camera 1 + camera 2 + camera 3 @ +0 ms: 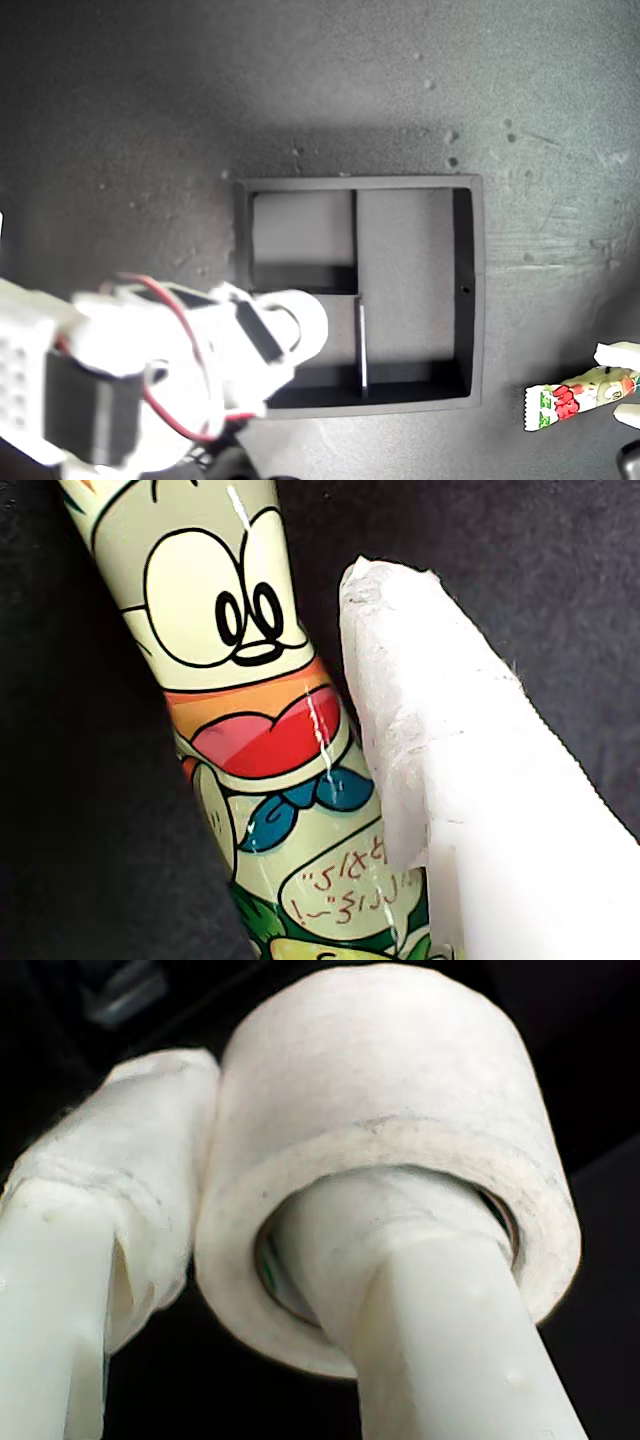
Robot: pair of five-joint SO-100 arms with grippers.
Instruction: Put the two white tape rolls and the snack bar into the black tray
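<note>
Clearly, one white tape roll [385, 1160] is clamped through its hole by my second claw [240, 1260], held over the black tray [470, 300]. Elsewhere, the snack bar [250, 730] lies on the table [150, 100] by my first claw [460, 780], whose opening cannot be told.

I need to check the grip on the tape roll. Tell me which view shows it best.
The second wrist view: the tape roll fills the picture, with one finger of my second gripper through its hole and the other against its outer wall. The exterior view shows only part of the roll behind the arm. The first wrist view does not show it.
</note>
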